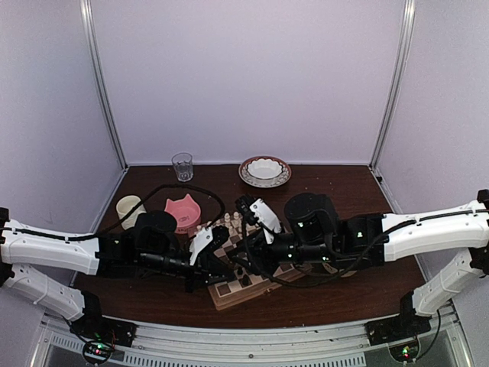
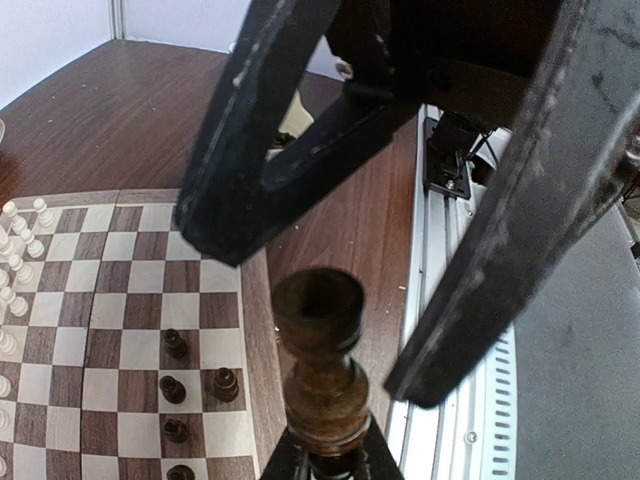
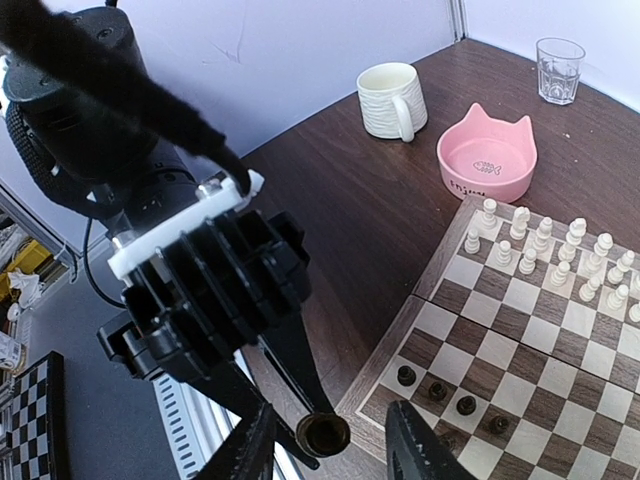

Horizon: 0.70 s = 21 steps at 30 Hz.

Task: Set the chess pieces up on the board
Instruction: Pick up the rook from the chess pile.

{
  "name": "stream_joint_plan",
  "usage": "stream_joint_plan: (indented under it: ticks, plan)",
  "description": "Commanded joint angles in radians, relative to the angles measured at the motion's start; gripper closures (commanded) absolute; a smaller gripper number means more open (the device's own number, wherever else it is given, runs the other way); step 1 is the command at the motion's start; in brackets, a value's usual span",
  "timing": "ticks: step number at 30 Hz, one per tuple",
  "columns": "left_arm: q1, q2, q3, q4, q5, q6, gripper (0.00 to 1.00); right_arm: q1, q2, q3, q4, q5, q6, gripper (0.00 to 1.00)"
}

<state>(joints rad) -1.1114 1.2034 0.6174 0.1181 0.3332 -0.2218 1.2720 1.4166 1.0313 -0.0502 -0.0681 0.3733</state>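
Currently, left end effector (image 2: 330, 462): pressed together, pinching the lower part of one dark brown chess piece (image 2: 320, 340).
Chess piece position: lifted clear of the board (image 2: 130, 275), seen just beside its plain wood border, with the cupped top pointing away from the left end effector.
Right end effector (image 3: 335, 445): spread; its fingers (image 2: 250, 150) stand one on each side of the chess piece, with a gap showing on both sides.
Arms: both reach over the near part of the board and meet there.
Board: flat on the dark brown surface (image 2: 120, 110).
Dark pieces (image 2: 175, 343): a small group stands upright on the squares near the border closest to the end effectors.
Pale pieces (image 3: 545, 245): two rows stand along the opposite side of the board.
Mug (image 3: 390, 100): cream, on the surface beyond the board.
Pink bowl (image 3: 487, 160): cat-eared, between the mug and the board.
Glass (image 3: 558, 70): clear, upright, near the back wall.
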Motion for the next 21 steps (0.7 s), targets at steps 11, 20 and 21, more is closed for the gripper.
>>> stream_joint_plan:
  ticks: [11, 20, 21]
  plan:
    - [0.002, -0.010, 0.033, 0.023, 0.017, 0.014, 0.99, -0.001, 0.021, 0.003, 0.012, 0.005, 0.009, 0.75]
    - [0.003, -0.007, 0.038, 0.011, -0.038, 0.004, 0.99, -0.003, -0.038, -0.031, 0.021, 0.043, 0.020, 0.91]
    - [0.002, -0.007, 0.040, 0.003, -0.073, -0.003, 0.99, -0.003, -0.052, -0.036, 0.011, 0.061, 0.020, 0.93]
